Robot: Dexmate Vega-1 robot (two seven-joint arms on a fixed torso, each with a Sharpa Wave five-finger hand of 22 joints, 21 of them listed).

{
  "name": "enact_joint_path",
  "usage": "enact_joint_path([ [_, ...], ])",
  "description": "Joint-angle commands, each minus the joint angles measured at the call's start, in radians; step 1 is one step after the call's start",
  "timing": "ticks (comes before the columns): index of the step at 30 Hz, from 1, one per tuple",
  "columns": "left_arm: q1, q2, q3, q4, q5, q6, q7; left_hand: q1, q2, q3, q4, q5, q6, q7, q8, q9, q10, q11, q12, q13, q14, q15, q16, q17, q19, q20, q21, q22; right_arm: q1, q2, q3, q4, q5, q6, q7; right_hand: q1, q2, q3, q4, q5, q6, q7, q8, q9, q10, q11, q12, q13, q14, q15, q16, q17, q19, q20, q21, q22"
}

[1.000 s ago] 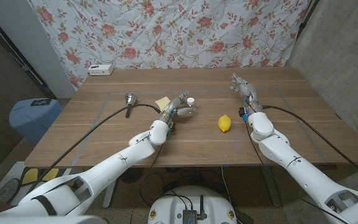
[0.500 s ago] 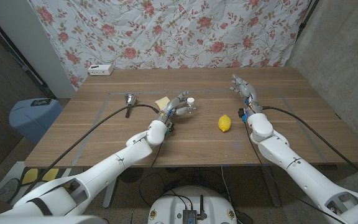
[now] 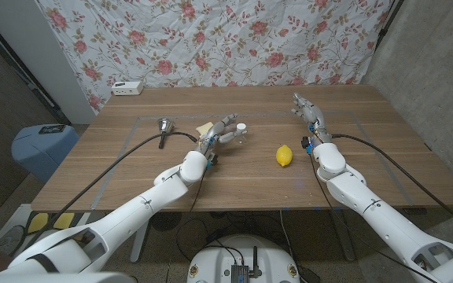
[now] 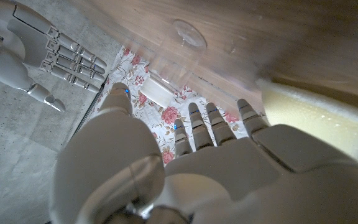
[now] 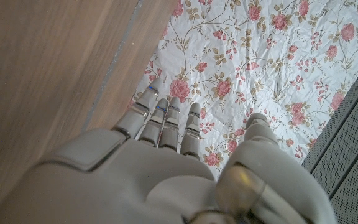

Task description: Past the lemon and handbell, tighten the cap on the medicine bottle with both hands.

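Note:
The medicine bottle (image 3: pixel 241 134), clear with a white cap, stands upright on the wooden table (image 3: pixel 132 165) left of centre. In the left wrist view the medicine bottle (image 4: pixel 166 68) is just beyond my left hand's fingertips (image 4: pixel 197 121), and I see no grip on it. My left hand (image 3: pixel 219 135) is open beside the bottle, fingers spread toward it. The yellow lemon (image 3: pixel 284 156) lies to the right of the bottle. The handbell (image 3: pixel 163 126) lies far left. My right hand (image 3: pixel 309 112) is open over the table's right side, fingers straight and holding nothing.
A yellow sponge (image 3: pixel 205 128) lies just behind my left hand, and the sponge (image 4: pixel 316 118) also shows in the left wrist view. A white device (image 3: pixel 127 88) sits at the back left edge. A floral cloth hangs behind the table. A blue bin (image 3: pixel 42 149) stands off the left side.
My left hand has drawn slightly back to the left, and the bottle now stands a little apart from its fingers. The right hand and the lemon have not moved.

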Motion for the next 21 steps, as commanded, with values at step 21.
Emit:
enact_joint_path([
  [21,0.049,0.005,-0.124,0.055,-0.189,-0.263,-0.078,-0.098,0.126,0.005,0.063,0.008,0.022,0.094,0.000,0.001,-0.030,0.024,0.012,0.000,-0.033,0.016,0.016,0.006,0.020,-0.031,0.011,0.005,0.031,0.003,-0.022,0.019,-0.062,0.001,-0.019,-0.022,0.006,0.002,-0.002,0.007,-0.001,0.004,0.008,0.003,-0.010,-0.018,0.009,0.002,-0.036,-0.032,0.004,0.002,-0.094,-0.032,-0.001,0.000],
])
